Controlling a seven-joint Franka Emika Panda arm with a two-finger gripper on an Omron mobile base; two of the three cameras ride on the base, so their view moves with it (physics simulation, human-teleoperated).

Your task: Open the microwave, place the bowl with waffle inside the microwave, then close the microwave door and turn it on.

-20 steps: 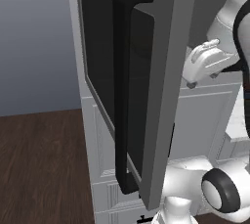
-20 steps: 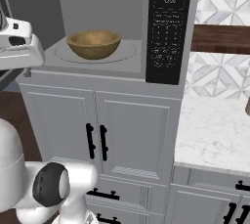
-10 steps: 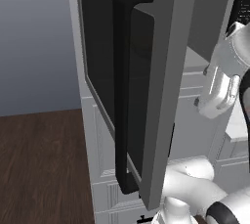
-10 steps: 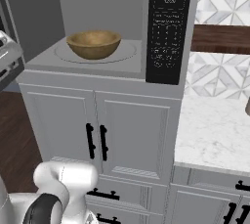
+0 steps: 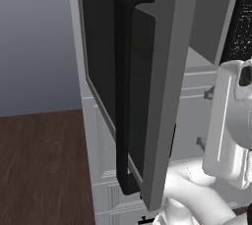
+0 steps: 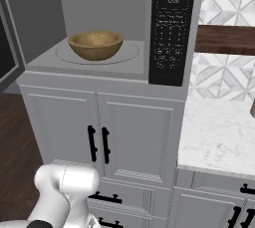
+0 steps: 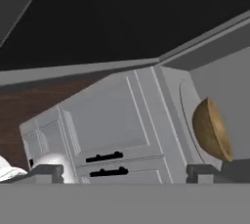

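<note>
The microwave (image 6: 104, 3) stands open, its black control strip (image 6: 172, 28) on the right edge. The microwave door (image 5: 167, 71) is swung far out to the left, with its tall black bar handle (image 5: 123, 96) facing the left base camera. A round wooden bowl (image 6: 95, 45) sits inside on the glass turntable (image 6: 130, 53). I cannot see into the bowl, so the waffle is hidden. In the hand view my gripper (image 7: 126, 173) is open with nothing between its fingertips (image 7: 46, 171), and the bowl (image 7: 211, 130) lies ahead to the right, well apart from them.
White panelled cabinets with black handles (image 6: 99, 145) sit below the microwave. A marble counter (image 6: 219, 132) runs to the right. Dark wood floor (image 5: 39, 160) lies left of the open door. My white arm (image 5: 226, 121) stands close beside the door's free edge.
My hand has dropped down and away from the door's top edge, leaving the right base view's left side. The door stays open and the bowl has not moved.
</note>
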